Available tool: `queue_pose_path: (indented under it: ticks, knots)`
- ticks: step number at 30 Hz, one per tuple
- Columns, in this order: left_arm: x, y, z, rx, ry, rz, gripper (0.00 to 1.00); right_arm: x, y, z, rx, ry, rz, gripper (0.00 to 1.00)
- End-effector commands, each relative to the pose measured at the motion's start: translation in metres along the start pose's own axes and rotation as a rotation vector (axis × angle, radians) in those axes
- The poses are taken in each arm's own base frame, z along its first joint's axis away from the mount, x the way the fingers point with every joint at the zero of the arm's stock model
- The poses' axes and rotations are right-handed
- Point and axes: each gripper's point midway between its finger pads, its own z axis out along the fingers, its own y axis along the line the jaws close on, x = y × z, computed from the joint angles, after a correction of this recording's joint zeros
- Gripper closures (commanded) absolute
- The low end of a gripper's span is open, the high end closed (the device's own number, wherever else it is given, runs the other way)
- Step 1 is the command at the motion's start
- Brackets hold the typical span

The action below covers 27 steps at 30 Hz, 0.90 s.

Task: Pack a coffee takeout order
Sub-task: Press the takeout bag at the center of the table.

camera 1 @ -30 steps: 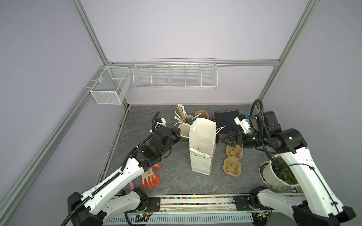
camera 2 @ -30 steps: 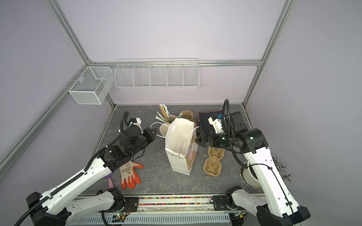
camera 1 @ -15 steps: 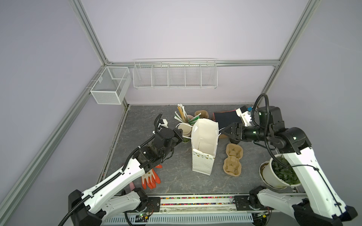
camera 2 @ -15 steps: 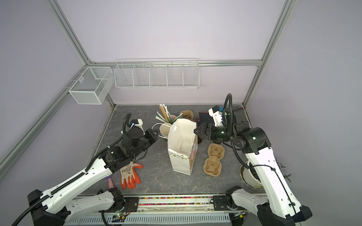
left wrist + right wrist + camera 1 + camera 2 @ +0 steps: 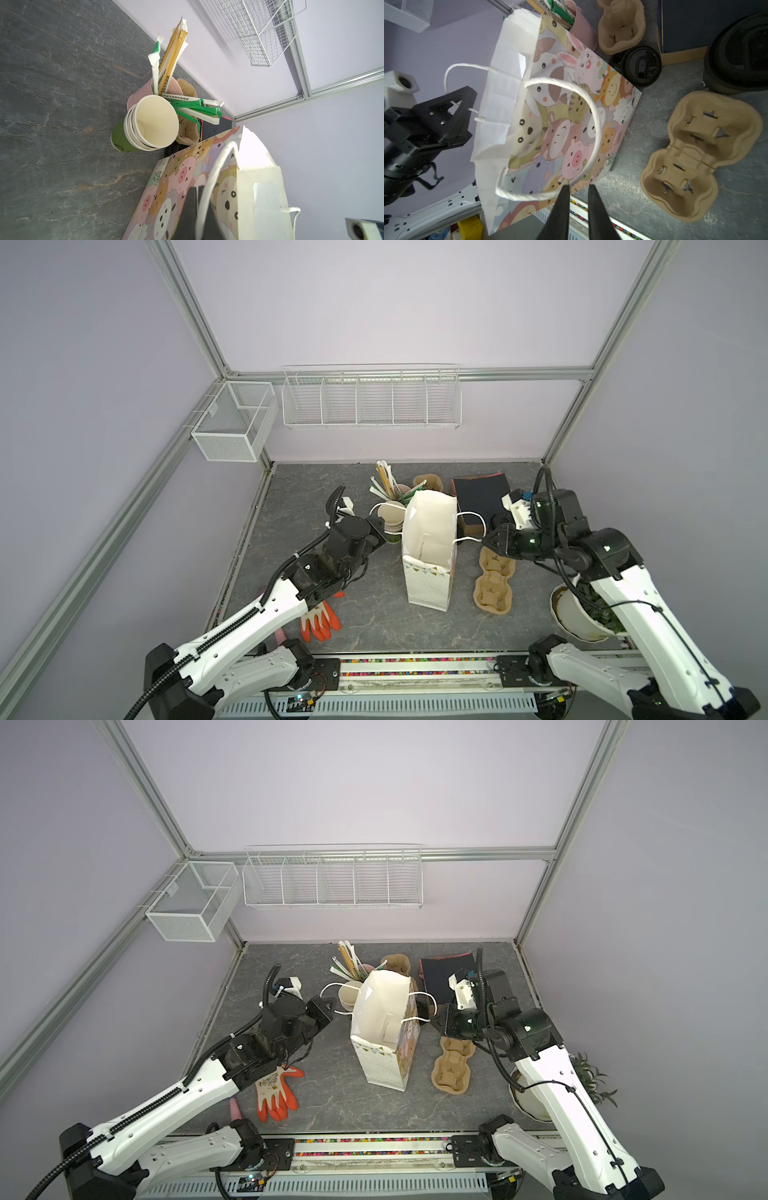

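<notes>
**Packing station, contents by size**

1. Table (image 5: pixel 311 497): grey, stone-patterned, and bears everything listed.
2. Paper gift bag (image 5: pixel 430 547): cartoon-animal print, upright at mid-table with its mouth open. No part of the order shows inside it.
3. Moulded-pulp two-cup carrier (image 5: pixel 494 585): brown and empty, lying wells-up on the table just beside the bag, on the right arm's side.
4. Black-topped cardboard box (image 5: pixel 480 491): at the back of the table, behind the bag.
5. Black lidded cup (image 5: pixel 638 66): standing on the table just beside the bag's rear corner, at the box's front edge.
6. Left gripper (image 5: pixel 467 108): clamped shut on the left cord handle (image 5: pixel 467 66).
7. Right gripper (image 5: pixel 578 187): jaws drawn nearly together with the right cord handle (image 5: pixel 592 116) at their tips. A slit shows between them, and whether the cord is pinched cannot be told.
8. Not for packing: stacked cream cups (image 5: pixel 153 122) and wrapped straws (image 5: pixel 166 62), both behind the bag.

**Step in hand (judged):** both handles are being secured to hold the bag's mouth open. Nothing is packed yet.

**Next move calls for (judged):**
- a firm pinch on the right cord;
- a gentle outward pull on both handles, so the bag keeps standing;
- one arm free to seat the cup in the carrier.
</notes>
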Motion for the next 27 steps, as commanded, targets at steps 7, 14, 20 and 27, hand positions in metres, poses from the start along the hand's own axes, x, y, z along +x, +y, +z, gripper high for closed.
queue_pose_path:
  ticks: [7,14,20,27]
  knots:
    - [-0.001,0.006,-0.008,0.005,-0.04,-0.034,1.0,-0.013,-0.003,0.041,-0.035,-0.01,0.003,0.86]
    - [-0.001,-0.002,-0.015,0.04,-0.038,-0.056,1.0,-0.026,-0.003,0.068,-0.04,0.018,0.01,0.87]
    - [0.007,-0.012,-0.011,0.056,-0.017,-0.063,1.0,-0.033,-0.006,0.078,-0.013,0.027,0.011,0.9]
    - [0.002,-0.018,-0.015,0.063,-0.041,-0.049,0.98,-0.039,-0.006,0.098,-0.021,0.054,0.009,0.88]
